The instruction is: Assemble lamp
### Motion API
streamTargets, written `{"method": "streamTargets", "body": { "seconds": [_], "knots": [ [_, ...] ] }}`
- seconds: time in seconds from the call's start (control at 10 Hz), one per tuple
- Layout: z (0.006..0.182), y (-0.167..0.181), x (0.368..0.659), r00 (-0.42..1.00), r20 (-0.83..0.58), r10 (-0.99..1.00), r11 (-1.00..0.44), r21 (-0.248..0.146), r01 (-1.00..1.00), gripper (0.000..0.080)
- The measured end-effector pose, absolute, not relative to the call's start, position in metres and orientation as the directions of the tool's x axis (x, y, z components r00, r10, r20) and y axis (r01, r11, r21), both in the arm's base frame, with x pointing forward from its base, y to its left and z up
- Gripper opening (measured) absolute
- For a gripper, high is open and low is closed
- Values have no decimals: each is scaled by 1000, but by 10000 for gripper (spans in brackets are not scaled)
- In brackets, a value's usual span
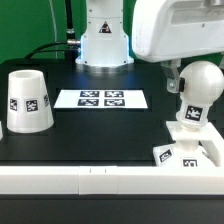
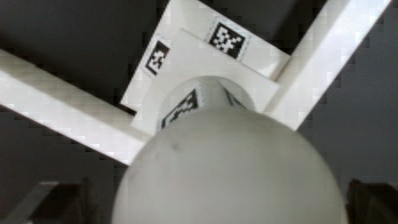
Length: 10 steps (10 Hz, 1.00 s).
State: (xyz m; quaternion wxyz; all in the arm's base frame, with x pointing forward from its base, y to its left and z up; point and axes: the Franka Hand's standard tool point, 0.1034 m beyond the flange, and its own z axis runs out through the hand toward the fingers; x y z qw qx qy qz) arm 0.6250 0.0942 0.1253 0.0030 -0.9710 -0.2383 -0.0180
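The ball-shaped bulb [image 1: 202, 88] stands upright with its stem in the flat square base [image 1: 186, 153] at the exterior view's right. The base lies against the white rail at the table's front. My gripper [image 1: 192, 80] hangs over the bulb with its jaws on either side of the ball. One finger [image 1: 173, 80] shows just beside it, with no visible gap. In the wrist view the bulb [image 2: 222, 165] fills the middle, the base [image 2: 210, 52] lies beyond it, and the dark fingers [image 2: 68, 200] stand apart from the ball. The gripper [image 2: 214, 208] is open. The shade [image 1: 27, 102] stands mouth down at the exterior view's left.
The marker board [image 1: 101, 99] lies flat in the middle of the black table. A white rail [image 1: 90, 177] runs along the front edge and meets a side rail [image 2: 329, 60] at a corner by the base. The arm's white pedestal [image 1: 104, 45] stands at the back.
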Motion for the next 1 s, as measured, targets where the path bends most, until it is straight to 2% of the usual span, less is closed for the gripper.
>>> {"method": "streamTargets", "body": {
  "seconds": [0.1, 0.2, 0.7, 0.8, 1.0],
  "knots": [
    [125, 93, 625, 887, 38, 461, -887, 3, 461, 689],
    [125, 92, 625, 887, 38, 460, -888, 3, 460, 576],
    [124, 93, 625, 901, 39, 432, -902, -3, 432, 576],
    [124, 92, 625, 923, 43, 382, -924, -16, 383, 576],
    [124, 91, 627, 987, 63, 146, -988, -44, 149, 577]
  ]
}}
